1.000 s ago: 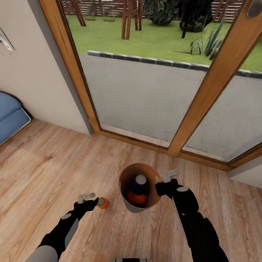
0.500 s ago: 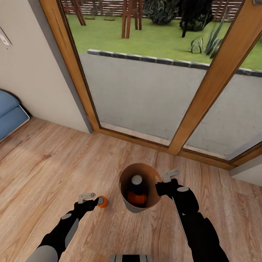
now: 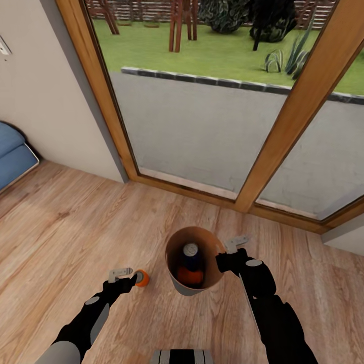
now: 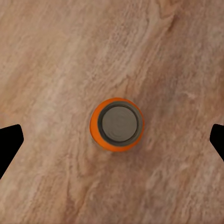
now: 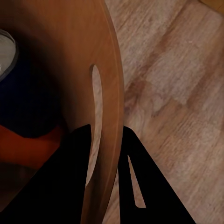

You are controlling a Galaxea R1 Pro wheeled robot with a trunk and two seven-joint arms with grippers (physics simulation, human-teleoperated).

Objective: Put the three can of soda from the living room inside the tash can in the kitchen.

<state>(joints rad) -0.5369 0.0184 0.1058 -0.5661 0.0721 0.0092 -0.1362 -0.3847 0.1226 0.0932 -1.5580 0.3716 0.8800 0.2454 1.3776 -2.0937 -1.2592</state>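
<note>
here the right gripper (image 3: pixel 226 258) pinches the rim of the bin (image 3: pixel 178 283), one finger inside the brown wall and one outside, as the right wrist view shows (image 5: pixel 105 154). inside the bin a blue can (image 3: pixel 191 255) stands upright with an orange can (image 3: pixel 189 276) lying against its near side. to the left of the bin the left gripper (image 3: pixel 132 278) hangs above a second orange can (image 4: pixel 117 124), which stands upright on the wood floor (image 3: pixel 76 232); its fingers are spread wide, well clear of the can on both sides. beyond the bin, glass doors (image 3: pixel 202 126) in wood frames face a lawn, and a blue sofa (image 3: pixel 12 151) sits at far left.
</note>
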